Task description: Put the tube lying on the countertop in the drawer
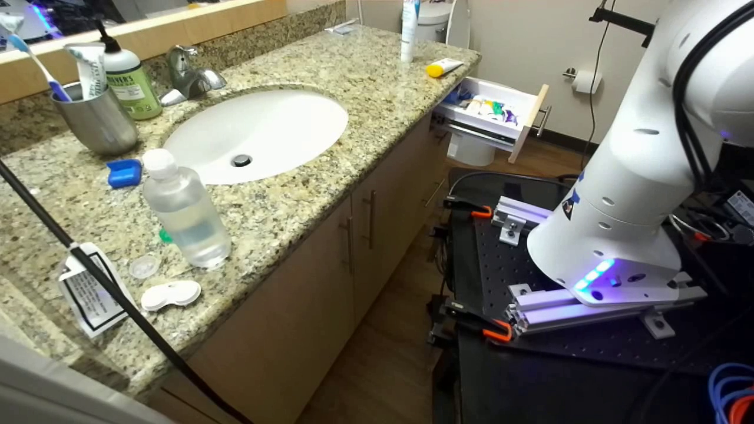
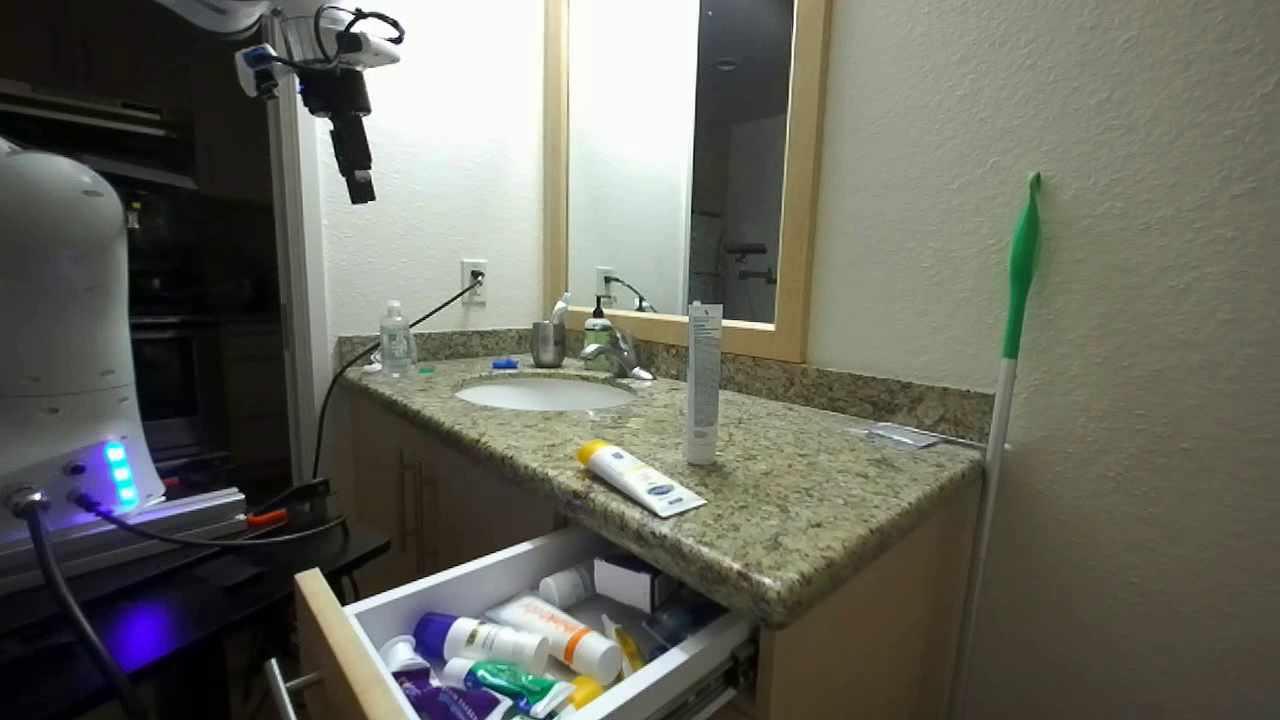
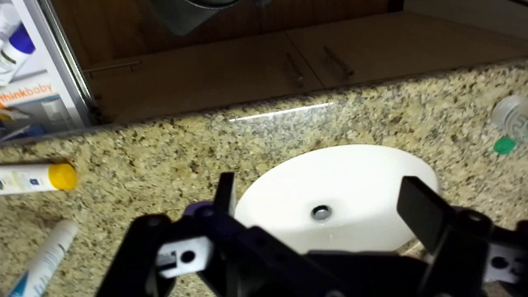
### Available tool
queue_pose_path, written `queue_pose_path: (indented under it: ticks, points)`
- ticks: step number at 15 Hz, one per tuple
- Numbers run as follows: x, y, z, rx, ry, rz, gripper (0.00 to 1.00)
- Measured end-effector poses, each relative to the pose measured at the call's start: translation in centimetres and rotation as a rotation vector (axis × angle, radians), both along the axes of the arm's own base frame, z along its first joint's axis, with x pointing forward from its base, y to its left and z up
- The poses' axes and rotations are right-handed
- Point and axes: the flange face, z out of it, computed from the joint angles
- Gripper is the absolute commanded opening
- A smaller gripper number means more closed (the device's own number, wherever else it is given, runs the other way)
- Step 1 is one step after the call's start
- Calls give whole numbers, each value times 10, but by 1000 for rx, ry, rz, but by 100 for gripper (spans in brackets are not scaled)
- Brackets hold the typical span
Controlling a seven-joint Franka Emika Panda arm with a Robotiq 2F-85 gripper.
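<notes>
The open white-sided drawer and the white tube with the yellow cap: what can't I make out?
Drawer: in an exterior view, the speckled granite countertop hides its back; the wrist view's top edge cuts off its front.
Tube: fine print too small in an exterior view; the wrist view's left edge cuts off one end.

Countertop (image 1: 377,112) in 3 views: from opposite ends in both exterior views, from above in wrist view.
</notes>
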Motion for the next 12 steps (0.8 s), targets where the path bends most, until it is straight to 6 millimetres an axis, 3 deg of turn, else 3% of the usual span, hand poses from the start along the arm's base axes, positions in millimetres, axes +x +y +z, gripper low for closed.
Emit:
queue_pose_path:
  ticks: [1, 5, 7, 9, 12]
  points:
    - [-7, -12, 2, 13, -13, -12, 100]
    - [0, -2, 4, -15, -19, 2, 100]
    - [14, -5, -2, -40, -77, -82, 100]
    - [34, -28, -18, -63, -117, -185, 100]
    - [43, -95, -48, -77, -141, -353, 100]
